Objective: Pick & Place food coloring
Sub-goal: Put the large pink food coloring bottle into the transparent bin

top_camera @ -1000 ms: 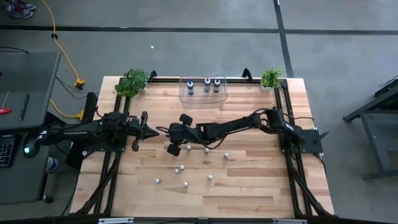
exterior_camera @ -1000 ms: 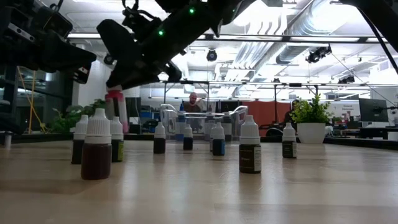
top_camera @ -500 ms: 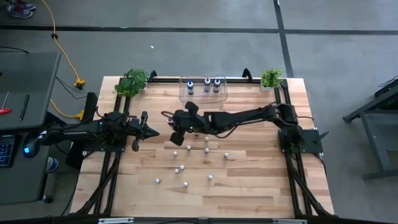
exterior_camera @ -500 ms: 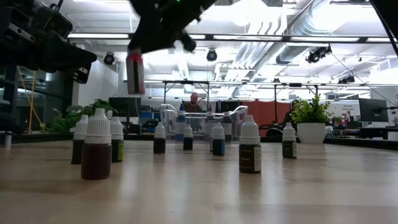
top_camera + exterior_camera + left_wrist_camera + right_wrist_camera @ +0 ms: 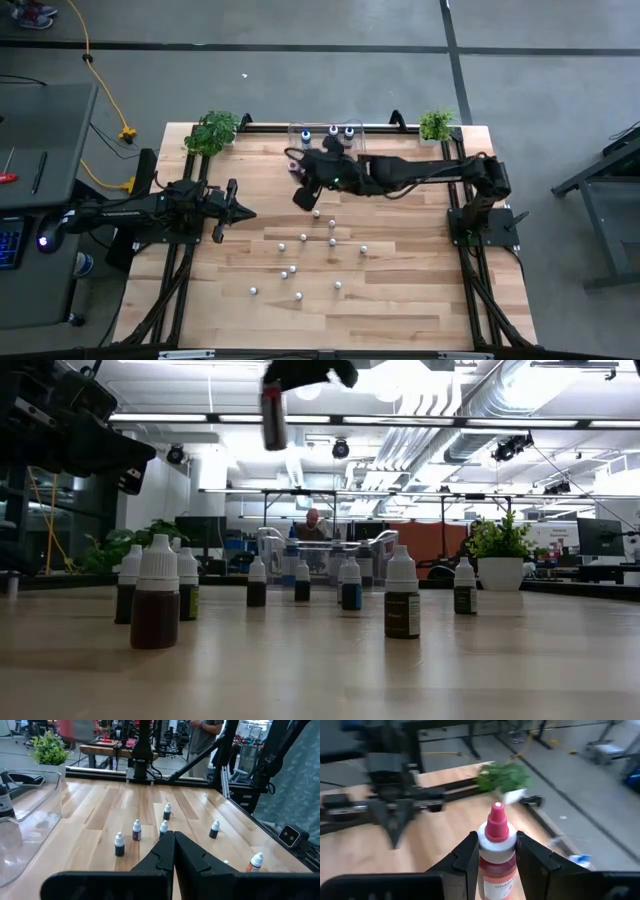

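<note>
Your desk layout
Your bin (image 5: 327,143) sits at the desk's (image 5: 420,300) far edge between two plants (image 5: 212,131); small bottles (image 5: 300,262) are scattered mid-desk.

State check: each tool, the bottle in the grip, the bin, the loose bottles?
Right tool: shut on pink-capped bottle, near the bin.
Pink-capped bottle: held upright, lifted.
Left tool: shut, empty, waiting at table's left.
Clear bin: holds three bottles.
Loose bottles: standing upright on table.
</note>
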Controlling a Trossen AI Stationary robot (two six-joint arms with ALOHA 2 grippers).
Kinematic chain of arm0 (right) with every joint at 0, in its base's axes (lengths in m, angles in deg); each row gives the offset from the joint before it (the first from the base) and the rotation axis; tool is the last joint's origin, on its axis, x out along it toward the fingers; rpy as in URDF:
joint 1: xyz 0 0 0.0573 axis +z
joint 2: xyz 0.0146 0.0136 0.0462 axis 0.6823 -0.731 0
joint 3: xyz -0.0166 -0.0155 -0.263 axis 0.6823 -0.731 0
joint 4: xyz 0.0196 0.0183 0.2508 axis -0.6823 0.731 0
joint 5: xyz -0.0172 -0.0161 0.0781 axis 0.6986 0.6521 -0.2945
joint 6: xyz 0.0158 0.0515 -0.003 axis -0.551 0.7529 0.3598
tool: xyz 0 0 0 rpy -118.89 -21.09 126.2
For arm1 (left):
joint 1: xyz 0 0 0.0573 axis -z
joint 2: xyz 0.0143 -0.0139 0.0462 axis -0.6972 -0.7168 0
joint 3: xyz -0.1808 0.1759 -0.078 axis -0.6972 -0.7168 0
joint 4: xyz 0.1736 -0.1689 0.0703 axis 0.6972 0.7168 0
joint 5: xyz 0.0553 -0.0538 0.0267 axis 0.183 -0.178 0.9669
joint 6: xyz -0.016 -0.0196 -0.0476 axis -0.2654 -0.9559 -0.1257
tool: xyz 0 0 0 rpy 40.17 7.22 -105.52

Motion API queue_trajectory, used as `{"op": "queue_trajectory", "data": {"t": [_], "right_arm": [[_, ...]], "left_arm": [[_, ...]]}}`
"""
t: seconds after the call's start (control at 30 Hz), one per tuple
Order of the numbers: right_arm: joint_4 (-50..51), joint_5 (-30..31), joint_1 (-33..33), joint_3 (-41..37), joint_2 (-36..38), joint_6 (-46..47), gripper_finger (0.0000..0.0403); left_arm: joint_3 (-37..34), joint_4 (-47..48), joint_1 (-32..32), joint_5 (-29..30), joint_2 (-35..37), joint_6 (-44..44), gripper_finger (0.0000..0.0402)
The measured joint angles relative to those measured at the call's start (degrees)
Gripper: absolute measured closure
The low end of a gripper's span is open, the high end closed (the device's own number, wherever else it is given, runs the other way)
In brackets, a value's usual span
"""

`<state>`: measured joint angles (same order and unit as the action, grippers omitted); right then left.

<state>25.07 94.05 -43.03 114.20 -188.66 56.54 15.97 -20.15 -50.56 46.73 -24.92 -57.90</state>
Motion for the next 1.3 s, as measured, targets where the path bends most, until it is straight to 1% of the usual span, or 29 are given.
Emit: {"op": "queue_trajectory", "data": {"t": [0.17, 0.27, 0.33, 0.57, 0.67, 0.73, 0.93, 1.1, 1.2, 1.3], "right_arm": [[4.70, 1.70, -2.83, -0.01, 1.55, -0.47, 0.0301], [4.04, 2.16, -4.40, -2.42, 3.11, -0.44, 0.0302], [0.82, 2.25, -5.47, -6.15, 4.72, -0.35, 0.0301], [-14.59, 1.98, -9.83, -24.04, 12.21, 3.12, 0.0301], [-21.57, 2.36, -11.54, -29.70, 13.65, 3.81, 0.0300], [-24.00, 2.26, -12.52, -31.96, 13.78, 4.19, 0.0299], [-25.11, 1.80, -14.68, -32.83, 12.87, 5.96, 0.0299], [-25.77, 2.25, -15.59, -32.83, 10.39, 7.93, 0.0298], [-27.84, 1.84, -15.77, -32.83, 8.17, 8.73, 0.0298], [-30.99, 2.65, -15.83, -32.81, 6.13, 8.90, 0.0298]], "left_arm": [[0.01, 0.01, -0.01, 0.00, -0.02, 0.00, 0.0399], [0.01, 0.00, -0.02, 0.00, -0.02, 0.00, 0.0399], [0.00, 0.00, 0.00, -0.02, 0.00, 0.00, 0.0399], [0.00, 0.00, 0.00, -0.02, -0.02, 0.00, 0.0399], [0.01, 0.00, -0.02, -0.02, 0.00, 0.00, 0.0399], [0.01, 0.00, 0.00, -0.04, -0.02, 0.00, 0.0399], [0.00, 0.01, 0.00, -0.04, 0.00, 0.00, 0.0399], [0.01, 0.00, 0.00, -0.06, -0.02, 0.00, 0.0399], [0.00, 0.00, 0.00, -0.06, -0.01, 0.00, 0.0399], [-0.01, 0.00, -0.01, -0.06, -0.01, 0.00, 0.0399]]}}
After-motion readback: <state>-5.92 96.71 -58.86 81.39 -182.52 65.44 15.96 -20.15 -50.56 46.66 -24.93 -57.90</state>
